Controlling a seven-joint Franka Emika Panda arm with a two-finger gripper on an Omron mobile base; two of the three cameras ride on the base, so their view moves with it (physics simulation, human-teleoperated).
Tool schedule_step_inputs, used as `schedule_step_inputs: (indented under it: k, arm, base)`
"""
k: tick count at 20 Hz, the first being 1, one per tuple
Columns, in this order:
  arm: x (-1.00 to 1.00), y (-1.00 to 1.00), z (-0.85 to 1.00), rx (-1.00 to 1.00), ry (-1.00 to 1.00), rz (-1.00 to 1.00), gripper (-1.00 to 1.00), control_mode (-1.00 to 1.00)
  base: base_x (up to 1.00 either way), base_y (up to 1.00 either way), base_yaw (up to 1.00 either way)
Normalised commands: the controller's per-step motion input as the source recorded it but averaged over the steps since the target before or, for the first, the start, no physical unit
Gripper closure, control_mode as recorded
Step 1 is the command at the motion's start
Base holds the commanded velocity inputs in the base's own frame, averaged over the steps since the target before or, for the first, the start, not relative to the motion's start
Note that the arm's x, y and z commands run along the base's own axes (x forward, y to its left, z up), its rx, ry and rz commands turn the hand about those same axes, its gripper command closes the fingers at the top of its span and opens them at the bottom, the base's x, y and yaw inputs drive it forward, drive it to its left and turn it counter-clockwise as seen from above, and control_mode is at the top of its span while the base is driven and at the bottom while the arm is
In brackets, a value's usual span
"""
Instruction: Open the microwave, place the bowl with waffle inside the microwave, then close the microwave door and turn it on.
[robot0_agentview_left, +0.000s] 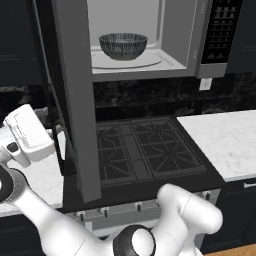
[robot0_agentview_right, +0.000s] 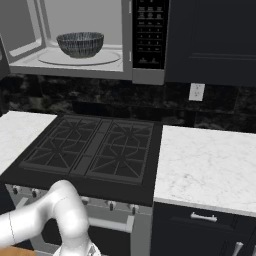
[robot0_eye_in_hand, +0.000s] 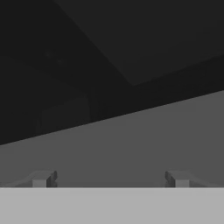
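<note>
The microwave (robot0_agentview_left: 175, 35) hangs above the stove with its cavity exposed and its black button panel (robot0_agentview_right: 149, 35) at the right. The microwave door (robot0_agentview_left: 75, 100) is swung wide out toward me, seen edge-on. The bowl (robot0_agentview_left: 123, 46) (robot0_agentview_right: 80, 44), dark with fine streaks, sits upright on the glass turntable (robot0_agentview_left: 152, 61) inside. The waffle is hidden below the bowl's rim. My white hand (robot0_agentview_left: 25, 134) hovers left of the door, on its outer side. In the hand view my gripper (robot0_eye_in_hand: 111, 178) is open, fingertips far apart with nothing between them, facing a flat grey surface.
A black gas stove (robot0_agentview_left: 145, 150) (robot0_agentview_right: 95, 150) lies under the microwave. White marble counters flank it at the right (robot0_agentview_left: 225, 140) (robot0_agentview_right: 205, 165) and left (robot0_agentview_left: 40, 180). A wall outlet (robot0_agentview_right: 196, 91) sits on the dark backsplash. Dark cabinets (robot0_agentview_right: 215, 35) stand right of the microwave.
</note>
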Motion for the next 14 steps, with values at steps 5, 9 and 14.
schedule_step_inputs:
  k: [5, 9, 14]
  arm:
    - [0.0, -0.35, 0.0, 0.03, 0.0, 0.0, -1.0, -1.0]
    - [0.1, -0.37, 0.0, 0.02, 0.0, 0.0, -1.0, -1.0]
    - [0.24, -0.37, 0.0, 0.02, 0.0, 0.0, -1.0, -1.0]
  base:
    - [0.0, 0.0, 0.0]
    - [0.0, 0.0, 0.0]
    - [0.0, 0.0, 0.0]
